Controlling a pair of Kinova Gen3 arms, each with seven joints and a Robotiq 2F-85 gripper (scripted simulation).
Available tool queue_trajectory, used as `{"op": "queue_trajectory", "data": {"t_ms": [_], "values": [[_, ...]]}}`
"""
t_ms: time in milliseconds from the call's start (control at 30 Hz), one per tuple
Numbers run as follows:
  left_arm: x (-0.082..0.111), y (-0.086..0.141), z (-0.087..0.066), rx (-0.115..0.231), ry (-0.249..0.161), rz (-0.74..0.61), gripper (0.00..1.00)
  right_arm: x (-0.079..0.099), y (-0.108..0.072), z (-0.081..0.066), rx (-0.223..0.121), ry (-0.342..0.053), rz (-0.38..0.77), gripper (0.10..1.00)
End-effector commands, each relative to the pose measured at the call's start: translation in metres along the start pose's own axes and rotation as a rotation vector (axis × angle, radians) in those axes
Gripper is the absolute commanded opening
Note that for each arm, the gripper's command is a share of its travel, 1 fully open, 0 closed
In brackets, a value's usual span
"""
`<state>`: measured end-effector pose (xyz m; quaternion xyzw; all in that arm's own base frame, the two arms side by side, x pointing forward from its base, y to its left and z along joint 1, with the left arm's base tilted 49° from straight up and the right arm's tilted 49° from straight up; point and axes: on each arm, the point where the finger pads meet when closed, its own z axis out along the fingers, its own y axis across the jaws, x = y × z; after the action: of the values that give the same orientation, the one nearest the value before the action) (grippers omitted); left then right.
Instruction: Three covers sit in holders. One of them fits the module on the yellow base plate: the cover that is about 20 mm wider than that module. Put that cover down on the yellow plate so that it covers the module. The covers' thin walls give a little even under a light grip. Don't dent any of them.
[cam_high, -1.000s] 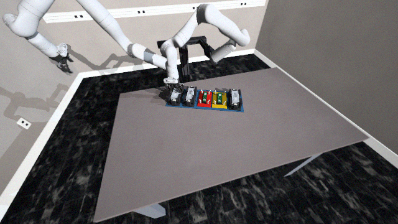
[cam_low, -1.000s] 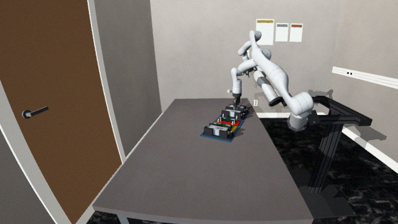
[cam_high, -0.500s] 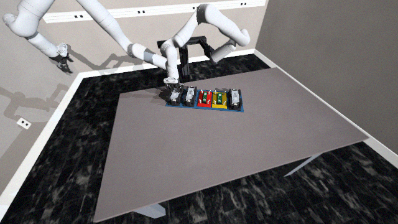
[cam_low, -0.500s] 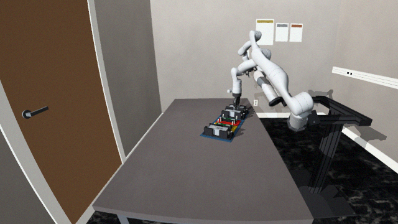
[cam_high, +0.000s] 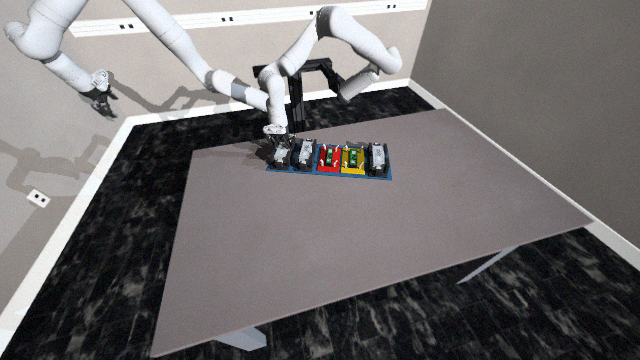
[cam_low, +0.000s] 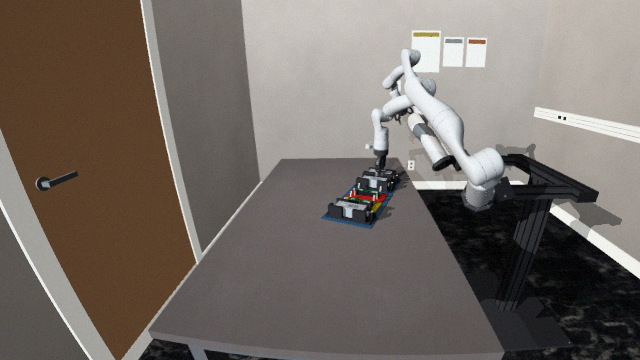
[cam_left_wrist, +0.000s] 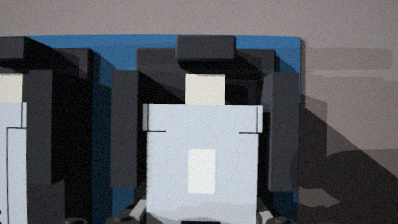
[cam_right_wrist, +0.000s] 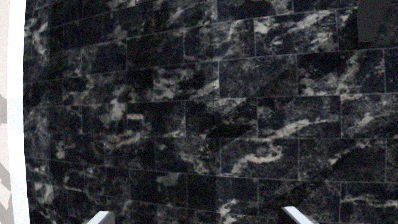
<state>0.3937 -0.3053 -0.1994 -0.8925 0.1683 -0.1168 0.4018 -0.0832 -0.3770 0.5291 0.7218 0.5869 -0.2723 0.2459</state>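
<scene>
Glossy white, rounded tubular arms (cam_high: 167, 32) (cam_low: 437, 110) with thin seams.

A gray-brown desk (cam_high: 350, 235) (cam_low: 300, 280) is carrying a long blue board (cam_high: 325, 174) (cam_low: 372, 226) (cam_left_wrist: 110, 42), which is lying flat near one edge, with bare surface stretching beyond it.

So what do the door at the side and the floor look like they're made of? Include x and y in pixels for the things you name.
The brown door (cam_low: 100, 125) looks like wood, matte, going by its even brown face. The black floor (cam_high: 400, 300) (cam_right_wrist: 200, 115) could be stone or vinyl tile: pale veining, thin straight joints.
</scene>
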Motion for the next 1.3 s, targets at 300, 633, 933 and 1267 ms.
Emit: {"op": "queue_trajectory", "data": {"t_ms": [300, 633, 933, 1267], "values": [[0.001, 0.001, -0.011, -0.002, 0.002, 0.0, 0.001, 0.0, 0.0, 0.0, 0.0, -0.001, 0.001, 0.999], [0.0, 0.001, -0.032, -0.002, 0.002, 0.0, 0.001, 0.0, 0.0, 0.0, 0.0, -0.001, 0.001, 0.999], [-0.002, 0.0, -0.037, 0.003, -0.005, 0.002, 0.001, 0.0, 0.0, 0.0, 0.0, -0.001, 0.001, 0.999], [-0.002, 0.0, -0.052, 0.003, -0.005, 0.002, 0.001, 0.0, 0.0, 0.0, 0.0, -0.001, 0.001, 0.999]]}}
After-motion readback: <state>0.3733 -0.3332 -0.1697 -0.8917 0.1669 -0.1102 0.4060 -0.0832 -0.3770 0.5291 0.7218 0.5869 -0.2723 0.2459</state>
